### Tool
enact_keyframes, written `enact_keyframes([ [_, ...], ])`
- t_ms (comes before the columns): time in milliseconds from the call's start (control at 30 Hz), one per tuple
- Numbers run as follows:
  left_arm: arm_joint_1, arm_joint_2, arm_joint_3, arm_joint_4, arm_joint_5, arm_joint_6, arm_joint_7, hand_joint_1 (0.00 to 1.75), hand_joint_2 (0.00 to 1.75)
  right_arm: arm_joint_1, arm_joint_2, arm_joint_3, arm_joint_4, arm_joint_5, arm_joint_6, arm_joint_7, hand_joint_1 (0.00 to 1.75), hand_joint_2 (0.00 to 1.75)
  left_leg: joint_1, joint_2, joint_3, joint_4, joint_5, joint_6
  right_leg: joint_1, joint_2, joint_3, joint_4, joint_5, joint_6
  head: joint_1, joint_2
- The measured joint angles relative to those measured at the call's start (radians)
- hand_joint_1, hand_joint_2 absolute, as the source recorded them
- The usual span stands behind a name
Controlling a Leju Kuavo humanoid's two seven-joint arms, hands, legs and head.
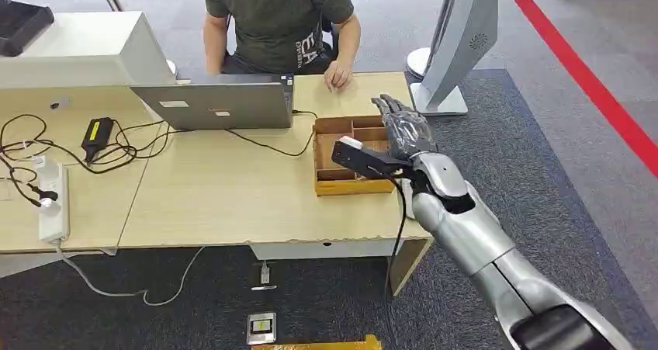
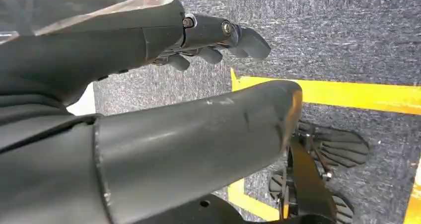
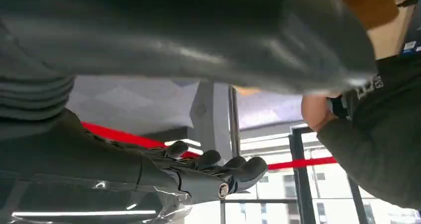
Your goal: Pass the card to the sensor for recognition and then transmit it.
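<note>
**R hand raised over box at worktop's right end, nothing held**

R hand (image 1: 402, 126) is up above the compartment box (image 1: 335, 181), fingers spread and extended, palm empty; wrist view agrees: fingers (image 3: 238, 170) stretched out w/ nothing between them. The arm comes in from the lower right, and a black wrist-mounted unit (image 1: 363, 161) juts over the box's near part.

Box: brown cardboard w/ dividers, sits near the worktop's (image 1: 217, 202) right end, close to the front edge. Small white item (image 1: 351, 142) shows just at the tip of the black unit, over the box; can't tell if it's the card or part of the unit. Card not otherwise identifiable.

L hand (image 2: 218, 40) hangs low over grey carpet w/ yellow floor tape (image 2: 357, 95); fingers loosely curled, holding nothing.

Person (image 1: 275, 20) in dark tee sits at the far edge, one hand (image 1: 338, 76) resting on the worktop near the far right corner. Open laptop (image 1: 217, 102) at the far edge, mid-worktop, cable (image 1: 268, 144) running from it toward the box. Power strip (image 1: 53, 202) and black adapter (image 1: 98, 133) w/ tangled leads at the left end. White-grey stand (image 1: 454, 47) on the floor just beyond the right end; red barrier tape strung above the floor further right.
</note>
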Motion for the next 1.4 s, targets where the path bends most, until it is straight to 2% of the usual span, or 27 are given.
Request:
enact_keyframes([
  [133,0.004,0.002,0.000,0.000,0.000,0.014,0.001,0.00,0.00,0.117,-0.098,-0.052,-0.201,-0.091,0.006,0.036,0.00,0.00,0.000,0.000,-0.001,0.000,0.000,0.000,0.000,0.000,0.000,0.000,0.000,0.000,0.000,0.000],
  [267,0.004,0.003,0.000,0.000,0.008,0.032,0.013,0.00,0.00,0.231,-0.177,-0.108,-0.388,-0.163,-0.039,0.074,0.00,0.00,0.000,0.000,0.000,0.000,-0.001,0.000,0.000,0.000,-0.001,0.000,0.000,0.000,0.000,0.000],
  [533,0.004,0.003,0.009,0.000,0.043,0.065,0.018,0.00,0.00,0.475,-0.283,-0.146,-0.722,-0.032,-0.134,0.188,0.00,0.00,0.000,0.000,-0.001,-0.001,-0.002,-0.001,0.001,0.000,0.000,0.000,-0.001,-0.001,0.000,0.000],
  [767,0.003,0.003,0.027,0.000,0.055,0.076,0.019,0.00,0.00,0.576,-0.326,-0.110,-0.865,0.036,-0.244,0.242,0.00,0.00,0.000,0.000,-0.001,-0.001,-0.002,-0.001,0.001,0.000,0.000,0.000,-0.002,-0.002,0.000,0.000],
  [900,0.000,0.002,0.031,0.000,0.048,0.077,0.017,0.00,0.00,0.573,-0.325,-0.043,-0.865,0.076,-0.286,0.262,0.00,0.00,0.000,0.000,-0.001,-0.001,-0.002,-0.002,0.001,0.000,0.000,0.000,-0.001,-0.002,0.000,0.000],
  [1000,0.000,0.000,0.032,0.000,0.054,0.080,0.005,0.00,0.00,0.556,-0.304,0.004,-0.840,0.066,-0.316,0.268,0.00,0.00,0.000,0.000,-0.001,-0.001,-0.002,-0.002,0.002,0.000,0.000,0.000,-0.001,-0.002,0.000,0.000],
  [1033,-0.001,-0.001,0.035,0.000,0.062,0.083,-0.007,0.00,0.00,0.550,-0.295,0.016,-0.827,0.060,-0.329,0.268,0.00,1.75,0.001,0.000,-0.001,-0.001,-0.002,-0.002,0.002,0.000,0.000,0.000,-0.001,-0.002,0.000,0.000],
  [1167,-0.003,-0.003,0.042,0.000,0.057,0.082,-0.043,0.00,0.00,0.523,-0.241,0.059,-0.746,0.083,-0.321,0.275,0.00,1.75,0.001,0.000,-0.001,-0.001,-0.002,-0.002,0.002,0.000,0.000,0.000,-0.001,-0.002,0.000,0.000],
  [1400,-0.006,-0.006,0.045,0.000,0.044,0.075,-0.042,0.00,0.00,0.476,-0.143,0.078,-0.573,0.215,-0.310,0.270,0.00,1.75,0.002,0.000,-0.002,-0.001,-0.001,-0.002,0.003,0.000,0.000,0.000,-0.002,-0.002,0.000,0.000],
])
